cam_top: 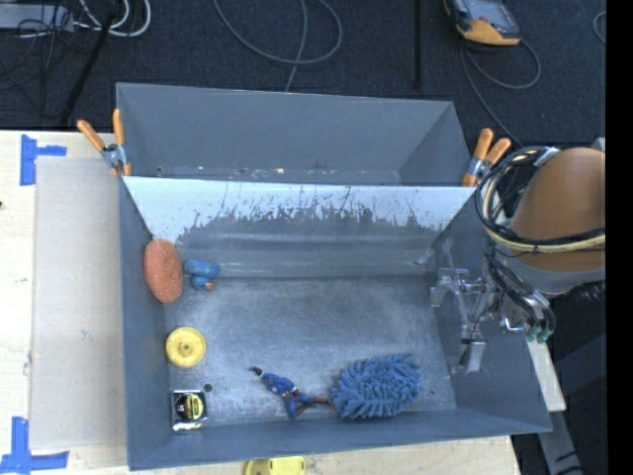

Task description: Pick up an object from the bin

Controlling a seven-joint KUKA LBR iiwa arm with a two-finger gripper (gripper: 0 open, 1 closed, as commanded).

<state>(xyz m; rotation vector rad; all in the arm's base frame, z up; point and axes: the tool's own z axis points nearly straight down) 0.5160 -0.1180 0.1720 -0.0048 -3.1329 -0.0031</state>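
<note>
Gripper (471,349) hung by right wall (499,396), its state indeterminable. Nearest: blue duster (376,387). Recommended: centre above it before descending, clear of wall.

1 ea: sponge (163,270), clip (201,273), disc (185,346), tape (189,408), toy figure, duster (376,387)

Grey metal bin (297,137), its far wall and floor streaked and speckled dark. On the left: an orange-brown oval lump (163,270), a small blue piece (202,272), a yellow disc (185,346), a black-and-yellow tape measure (189,408). Near side: a blue toy figure, a shaggy blue duster (376,386). At right, a silver claw (471,356)
</note>
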